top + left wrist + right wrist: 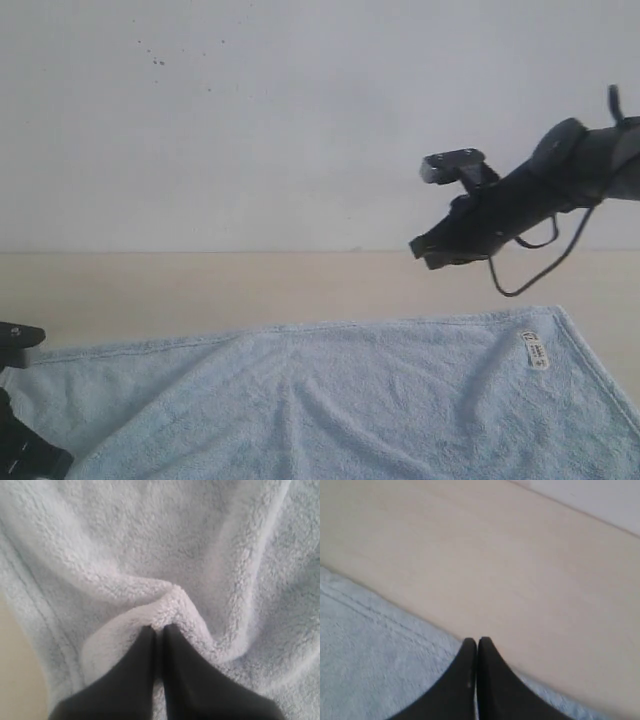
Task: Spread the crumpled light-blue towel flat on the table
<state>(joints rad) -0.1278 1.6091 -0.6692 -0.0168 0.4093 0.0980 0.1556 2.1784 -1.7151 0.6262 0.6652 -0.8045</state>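
Towel [330,400] on table [200,285]; left hand [157,628] pinching raised fold.

A wide, smooth, pale beige table [200,285] carries a large, fluffy light-blue terry-cloth towel [330,400], lying mostly spread out with soft creases across its middle. A small white printed label [535,350] sits near the towel's far right corner. Bare tabletop shows beyond the towel's far hemmed edge and beside its right edge.

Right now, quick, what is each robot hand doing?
Left gripper: closed, pinching a fold of the towel.
Right gripper: closed, holding nothing.
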